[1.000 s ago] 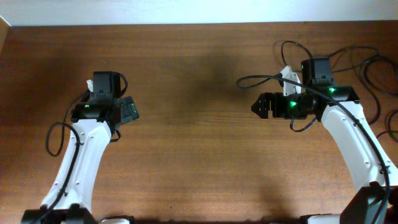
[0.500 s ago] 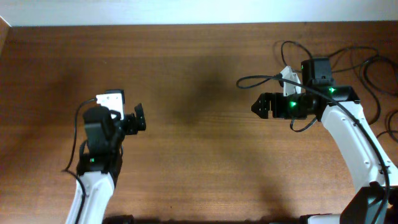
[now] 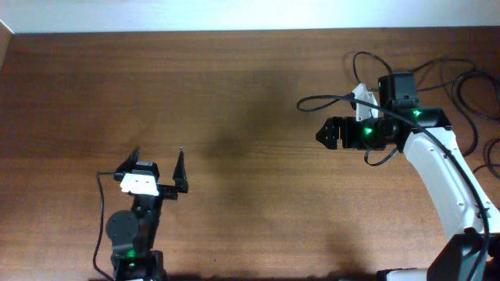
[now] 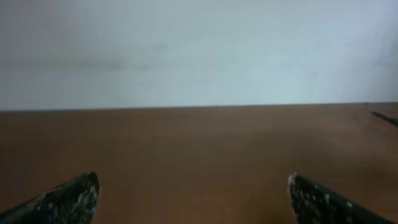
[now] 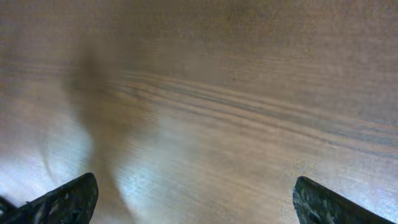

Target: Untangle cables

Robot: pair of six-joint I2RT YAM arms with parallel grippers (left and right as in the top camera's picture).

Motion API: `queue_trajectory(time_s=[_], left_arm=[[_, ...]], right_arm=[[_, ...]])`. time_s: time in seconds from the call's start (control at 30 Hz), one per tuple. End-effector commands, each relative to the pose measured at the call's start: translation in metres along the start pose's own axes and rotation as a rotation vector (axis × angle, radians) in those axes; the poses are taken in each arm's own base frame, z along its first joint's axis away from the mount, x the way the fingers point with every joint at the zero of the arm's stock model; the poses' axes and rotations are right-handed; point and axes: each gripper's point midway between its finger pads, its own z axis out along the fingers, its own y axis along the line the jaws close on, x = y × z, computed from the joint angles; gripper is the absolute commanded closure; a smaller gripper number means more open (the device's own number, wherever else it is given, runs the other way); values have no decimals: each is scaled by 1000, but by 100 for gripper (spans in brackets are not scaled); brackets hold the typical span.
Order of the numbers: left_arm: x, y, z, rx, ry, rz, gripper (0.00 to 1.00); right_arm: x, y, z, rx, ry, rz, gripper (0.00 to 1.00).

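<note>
The cables [image 3: 462,82] are thin black cords lying in loose loops on the wooden table at the far right, behind and beside the right arm. My right gripper [image 3: 321,133] points left, away from them, with its jaws wide apart and empty; its wrist view [image 5: 194,196] shows only bare wood between the fingers. My left gripper [image 3: 158,154] is raised above the table at mid-left, open and empty, pointing toward the far edge. Its wrist view [image 4: 191,190] shows wood and a white wall. A thin dark line [image 4: 385,117] shows at that view's right edge.
A black cord [image 3: 324,98] loops from the right wrist out over the table; I cannot tell whether it is the arm's own wire. A white wall runs along the table's far edge [image 3: 234,31].
My left arm has risen a little at mid-left, and its gripper now points at the far side. The right arm and the cables have not moved.
</note>
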Motion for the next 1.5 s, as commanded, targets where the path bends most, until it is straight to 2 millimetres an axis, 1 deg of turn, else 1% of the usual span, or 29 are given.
queue_trajectory(time_s=[0.0, 0.2, 0.33, 0.37, 0.47, 0.53, 0.67, 0.7, 0.73, 0.77, 0.87, 1.03, 1.47], left_arm=[[19, 10, -8, -36, 81, -18, 1], [77, 28, -33, -162, 327, -72, 1], [102, 31, -48, -206, 437, -87, 1], [99, 31, -47, -206, 424, -85, 1], [99, 31, -47, -206, 423, -84, 1], [89, 32, -46, -206, 378, -74, 1], [47, 28, -44, -184, 197, -40, 1], [35, 27, -45, -179, 147, -29, 1], [19, 22, -46, -158, 77, -15, 1], [15, 18, -46, -134, 60, -11, 1], [15, 19, -47, -148, 64, -5, 1], [16, 7, -44, -100, 66, 5, 1], [15, 7, -44, -99, 62, 13, 1]], right_arm=[[1, 3, -1, -1, -3, -19, 1], [1, 3, -1, -1, -3, -19, 1], [1, 3, -1, -1, -3, -19, 1], [1, 3, -1, -1, -3, -19, 1], [1, 3, -1, -1, -3, -19, 1], [1, 3, -1, -1, -3, -19, 1], [1, 3, -1, -1, -3, -19, 1], [1, 3, -1, -1, -3, -19, 1], [1, 3, -1, -1, -3, -19, 1], [1, 3, -1, -1, -3, -19, 1], [1, 3, -1, -1, -3, -19, 1], [1, 3, -1, -1, -3, -19, 1], [1, 3, -1, -1, -3, -19, 1]])
